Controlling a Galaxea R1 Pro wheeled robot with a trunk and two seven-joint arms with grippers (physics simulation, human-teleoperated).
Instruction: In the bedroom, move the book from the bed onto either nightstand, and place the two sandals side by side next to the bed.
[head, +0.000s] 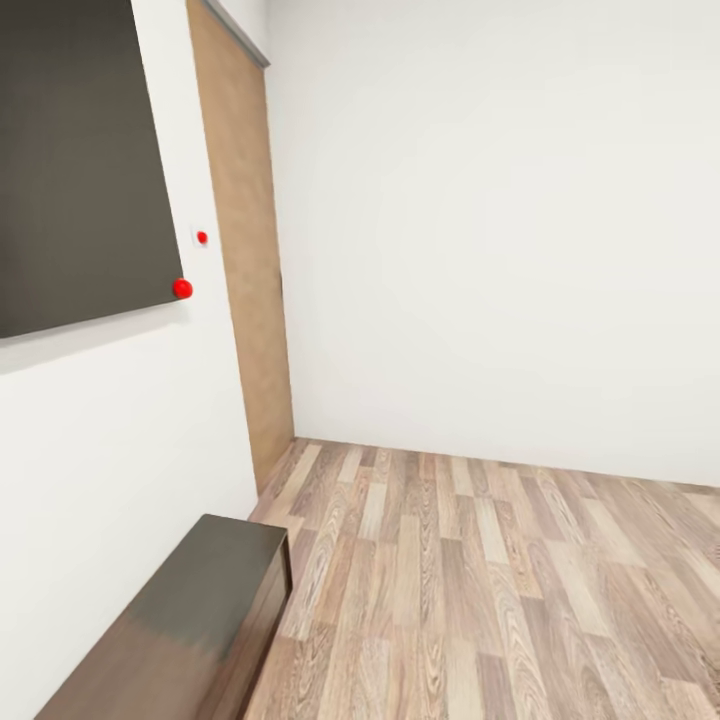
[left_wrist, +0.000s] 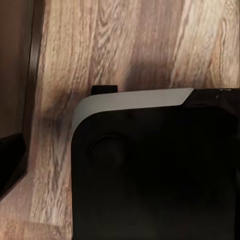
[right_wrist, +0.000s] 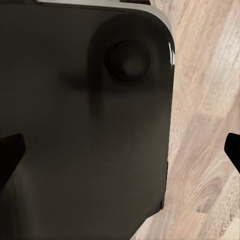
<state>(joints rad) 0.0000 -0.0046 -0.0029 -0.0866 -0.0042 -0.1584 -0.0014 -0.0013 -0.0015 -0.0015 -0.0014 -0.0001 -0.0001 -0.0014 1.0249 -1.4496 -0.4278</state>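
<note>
The book, the bed, the nightstands and the sandals are out of view. The head view looks at a room corner with white walls and wood floor. My right gripper (right_wrist: 120, 150) hangs open over the robot's black base (right_wrist: 85, 115), one dark fingertip (right_wrist: 10, 152) at each side of the wrist picture. My left gripper (left_wrist: 120, 170) also hangs above the black base (left_wrist: 150, 175). One of its fingertips (left_wrist: 11, 162) shows far out at the edge, so it looks open, with nothing held.
A long low dark-brown cabinet (head: 190, 630) stands against the left wall, close to the robot. Above it hangs a dark flat panel (head: 80, 160). A tan door (head: 245, 260) is in the corner. Wood floor (head: 500, 590) stretches ahead and to the right.
</note>
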